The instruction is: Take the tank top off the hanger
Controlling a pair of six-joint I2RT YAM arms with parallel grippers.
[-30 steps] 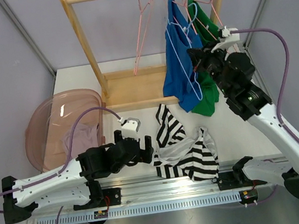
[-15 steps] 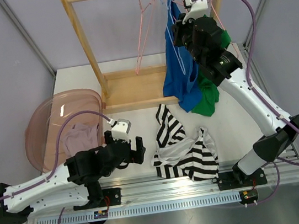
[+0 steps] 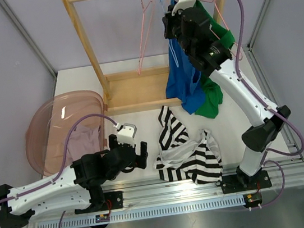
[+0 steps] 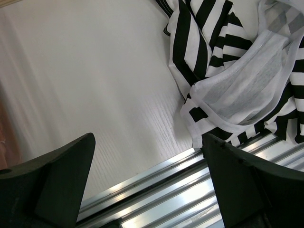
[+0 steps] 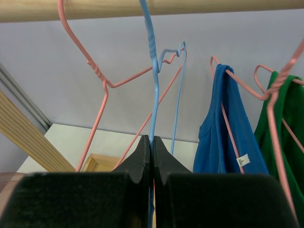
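Note:
A black-and-white striped tank top (image 3: 188,151) lies crumpled on the table near the front rail; it also shows in the left wrist view (image 4: 228,71). My left gripper (image 3: 140,149) is open and empty just left of it, low over the table (image 4: 148,142). My right gripper (image 3: 167,11) is up at the wooden rail (image 5: 142,8), shut on the side of a bare blue wire hanger (image 5: 153,80) whose hook goes over the rail. A blue tank top (image 5: 228,128) and a green tank top (image 5: 289,118) hang on pink hangers to its right.
An empty pink hanger (image 3: 144,35) hangs left of the blue one. The wooden rack's post and base (image 3: 131,88) stand at the back. A pink basin (image 3: 55,113) holding a pale garment sits at the left. A metal rail (image 4: 199,190) runs along the table's near edge.
My right arm has risen and swung left, carrying the blue hanger from in front of the blue top up to the rail. My left gripper drew back a little from the striped top.

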